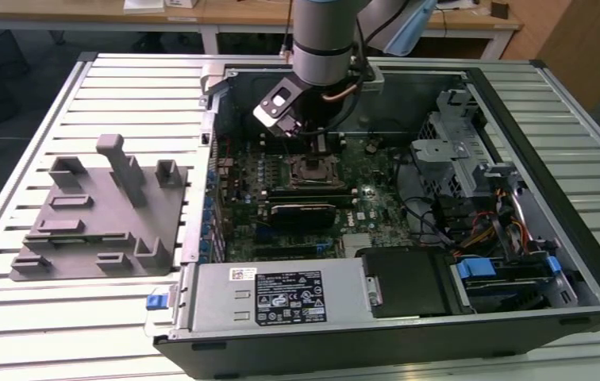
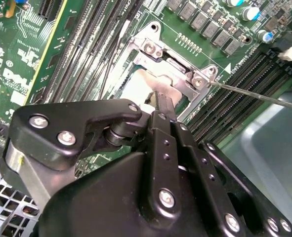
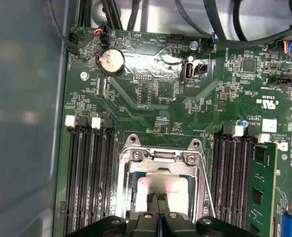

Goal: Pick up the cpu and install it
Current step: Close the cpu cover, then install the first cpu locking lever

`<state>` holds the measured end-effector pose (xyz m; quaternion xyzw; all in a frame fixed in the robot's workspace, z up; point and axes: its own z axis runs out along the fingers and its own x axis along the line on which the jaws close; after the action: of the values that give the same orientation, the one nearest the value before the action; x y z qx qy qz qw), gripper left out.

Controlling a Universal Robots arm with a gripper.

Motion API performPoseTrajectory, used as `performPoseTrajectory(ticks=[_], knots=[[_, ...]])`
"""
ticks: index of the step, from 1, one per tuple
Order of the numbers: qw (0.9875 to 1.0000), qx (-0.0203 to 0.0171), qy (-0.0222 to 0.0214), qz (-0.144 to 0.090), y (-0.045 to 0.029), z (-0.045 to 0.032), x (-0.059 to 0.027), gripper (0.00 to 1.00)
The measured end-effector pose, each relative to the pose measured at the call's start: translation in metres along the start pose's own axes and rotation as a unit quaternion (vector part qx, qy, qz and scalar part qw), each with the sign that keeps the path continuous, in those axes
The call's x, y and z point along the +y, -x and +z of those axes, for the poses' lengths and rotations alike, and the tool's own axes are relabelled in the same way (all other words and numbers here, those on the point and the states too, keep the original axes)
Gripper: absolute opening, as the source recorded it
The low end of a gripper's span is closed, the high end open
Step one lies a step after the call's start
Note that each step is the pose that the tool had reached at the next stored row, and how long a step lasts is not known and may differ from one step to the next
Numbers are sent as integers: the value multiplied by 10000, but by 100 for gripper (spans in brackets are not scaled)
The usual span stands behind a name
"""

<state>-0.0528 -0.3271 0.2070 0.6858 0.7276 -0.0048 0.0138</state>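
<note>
The cpu (image 3: 173,190) is a pale silvery square lying flat inside the metal socket frame (image 3: 160,155) on the green motherboard; in the second wrist view the cpu (image 2: 136,84) shows partly behind the fingers. My gripper (image 3: 158,211) hangs directly over it, its two black fingers pressed together with no gap, tips at or just above the cpu's plate. In the second wrist view the gripper (image 2: 161,98) points down onto the socket frame (image 2: 150,47). The exterior view has the gripper (image 1: 321,147) lowered into the open computer case above the socket (image 1: 311,168).
The socket's thin lever rod (image 2: 249,94) sticks out sideways. Memory slots (image 3: 89,177) flank the socket, with a memory stick (image 3: 262,187) in place. A grey fixture with upright posts (image 1: 99,214) stands on the slatted table at the exterior view's left. The case wall (image 1: 554,198) and cables (image 1: 438,206) are close.
</note>
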Motion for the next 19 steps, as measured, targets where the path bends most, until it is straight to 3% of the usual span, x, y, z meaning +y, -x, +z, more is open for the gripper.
performPoseTrajectory(ticks=[10,19], knots=[[10000,-4,0,0,3,-115,1,11],[10000,-37,-3,-1,5,-177,2,11]])
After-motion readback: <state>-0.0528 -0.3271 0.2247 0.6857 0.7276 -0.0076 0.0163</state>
